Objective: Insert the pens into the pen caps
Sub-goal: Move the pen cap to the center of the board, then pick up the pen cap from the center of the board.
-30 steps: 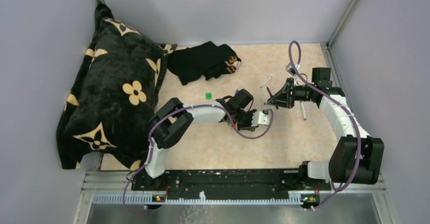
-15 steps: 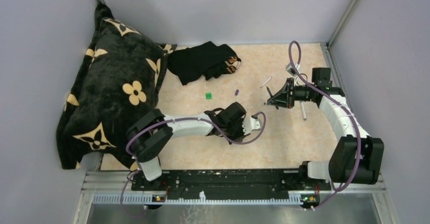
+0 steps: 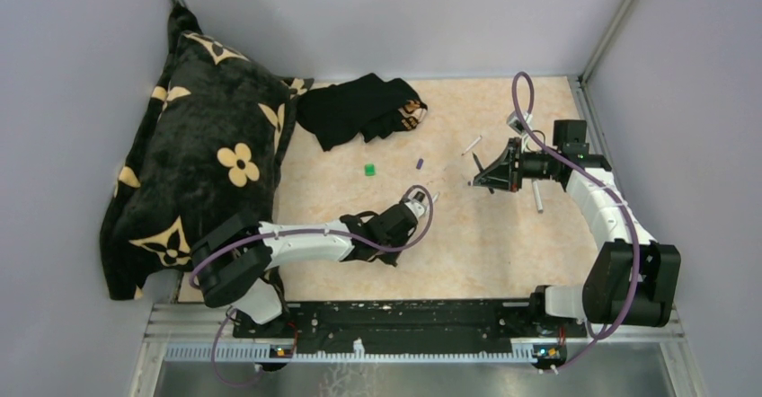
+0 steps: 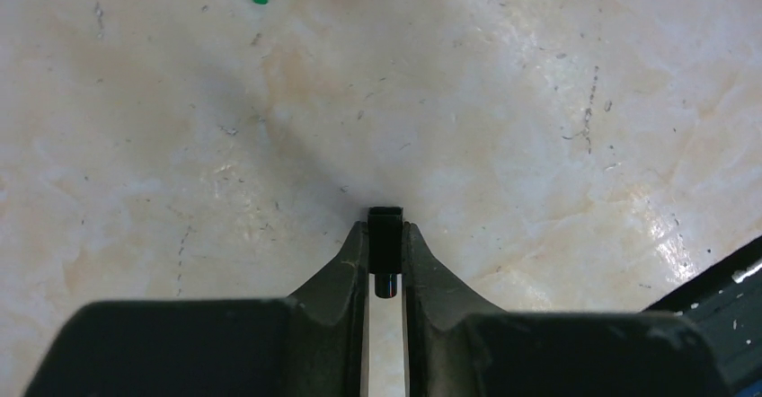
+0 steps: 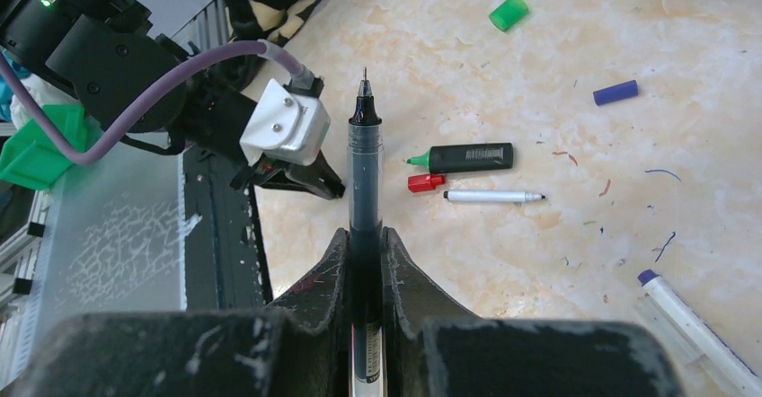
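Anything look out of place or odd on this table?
Yes. Red and blue ink marks streak the table near the loose white pen. A big black flowered cushion and a crumpled black cloth sit along the left and far side, unrelated to pens.
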`<state>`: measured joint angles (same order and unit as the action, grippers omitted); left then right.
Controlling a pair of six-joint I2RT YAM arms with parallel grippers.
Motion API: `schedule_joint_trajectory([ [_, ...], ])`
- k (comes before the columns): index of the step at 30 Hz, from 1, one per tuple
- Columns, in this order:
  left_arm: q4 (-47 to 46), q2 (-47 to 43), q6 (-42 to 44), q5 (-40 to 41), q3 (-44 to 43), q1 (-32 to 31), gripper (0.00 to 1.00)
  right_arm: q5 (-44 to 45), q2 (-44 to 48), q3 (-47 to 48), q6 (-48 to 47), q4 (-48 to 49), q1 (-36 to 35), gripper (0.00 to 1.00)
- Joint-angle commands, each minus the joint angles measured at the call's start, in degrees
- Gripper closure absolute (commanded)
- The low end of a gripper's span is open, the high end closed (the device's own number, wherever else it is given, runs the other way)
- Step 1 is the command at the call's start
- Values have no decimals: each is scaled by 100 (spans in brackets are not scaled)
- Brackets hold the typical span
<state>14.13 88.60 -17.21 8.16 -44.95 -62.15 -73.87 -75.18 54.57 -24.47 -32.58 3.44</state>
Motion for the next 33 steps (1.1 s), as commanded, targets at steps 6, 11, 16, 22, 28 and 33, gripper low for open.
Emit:
schedule_joint_trajectory([
  [6, 1269, 458, -911, 527, -359, -145, 70, -219, -35, 184, 12, 202, 69, 100],
  [11, 1907, 947, -1119, 404, -797, -157, 64, -255, -34, 174, 19, 208, 69, 100],
  [16, 2572, 1381, -1117, 297, -1272, -166, 65, -279, -41, 172, 26, 208, 69, 100],
  [22, 2989, 1578, -1030, 107, -1526, -166, 70, -308, -49, 182, 31, 208, 69, 100],
  [28, 3318, 1887, -966, 25, -1764, -168, 74, -313, -49, 184, 38, 201, 69, 100],
  [33, 3175, 1959, -904, 112, -1767, -157, 98, -311, -27, 186, 22, 186, 70, 100],
])
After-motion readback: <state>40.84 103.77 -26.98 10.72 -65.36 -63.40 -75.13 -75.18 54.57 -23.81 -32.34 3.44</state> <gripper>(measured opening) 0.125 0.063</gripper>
